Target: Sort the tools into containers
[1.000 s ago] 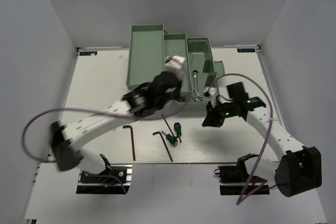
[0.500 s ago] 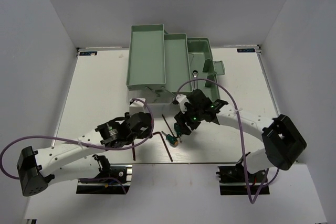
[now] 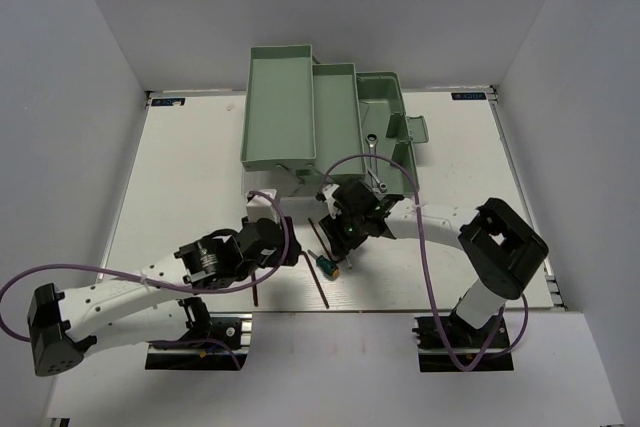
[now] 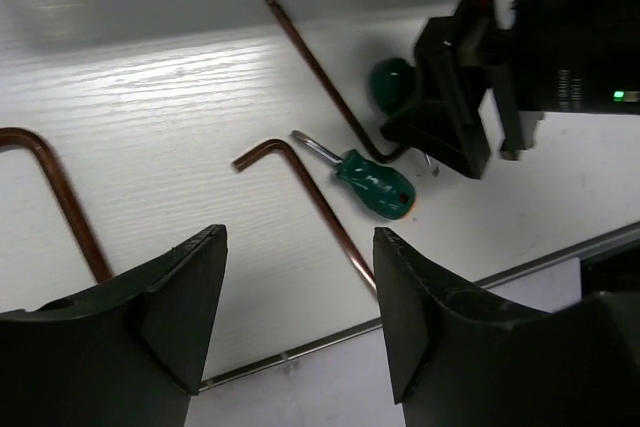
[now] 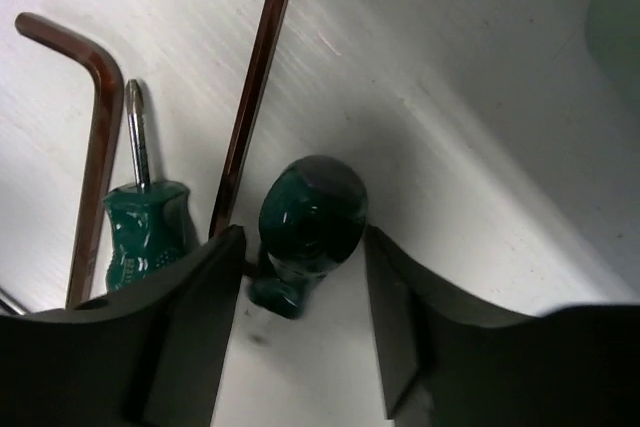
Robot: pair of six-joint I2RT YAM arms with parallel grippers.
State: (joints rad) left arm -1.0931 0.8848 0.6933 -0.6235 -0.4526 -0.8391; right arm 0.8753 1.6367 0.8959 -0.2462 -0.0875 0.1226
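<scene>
My right gripper [image 5: 303,247] stands open, low over the table, with a stubby green-handled screwdriver [image 5: 310,209] between its fingers. The right pad is at the handle and a narrow gap shows on the left. A second screwdriver [image 5: 140,232] lies beside it, next to a thin dark rod [image 5: 255,97] and an L-shaped hex key [image 5: 95,137]. My left gripper [image 4: 300,247] hangs open and empty above that hex key [image 4: 315,202], with another hex key [image 4: 60,202] to its left. The pale-green trays [image 3: 280,97] stand behind; a silver wrench [image 3: 373,159] lies in one.
In the top view both arms crowd the near middle of the table, my right gripper [image 3: 345,237] just right of my left gripper [image 3: 278,250]. The table's front edge [image 4: 300,352] runs on the near side of my left fingers. White walls close in both sides.
My left arm pulled back from the trays to the near table and its jaws opened. My right gripper swung left to the screwdrivers, opened, then narrowed around one.
</scene>
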